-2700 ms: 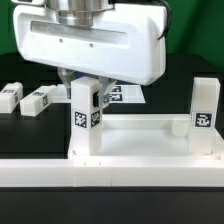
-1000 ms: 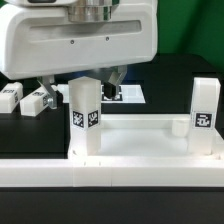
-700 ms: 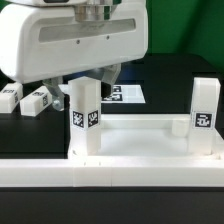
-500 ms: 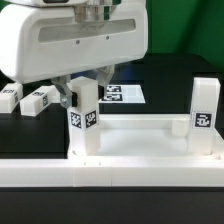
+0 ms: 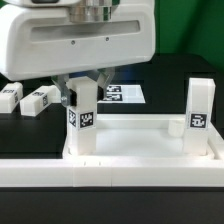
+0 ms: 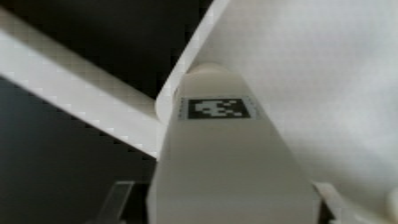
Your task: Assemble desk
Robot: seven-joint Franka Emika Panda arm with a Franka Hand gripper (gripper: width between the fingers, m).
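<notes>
The desk's white panel lies rim-up in the middle of the exterior view. Two tagged white legs stand upright in its corners, one on the exterior view's left and one on the right. My gripper hangs straight above the left leg, and its two fingers press on the sides of the leg's upper end. In the wrist view that leg fills the middle between the fingers. Two more loose legs lie on the black table at the left.
The marker board lies flat on the table behind the panel. A long white rail runs across the front of the exterior view, close against the panel's near edge.
The jaws have come in from wide open onto the left leg. The panel with both standing legs has shifted slightly toward the exterior view's left.
</notes>
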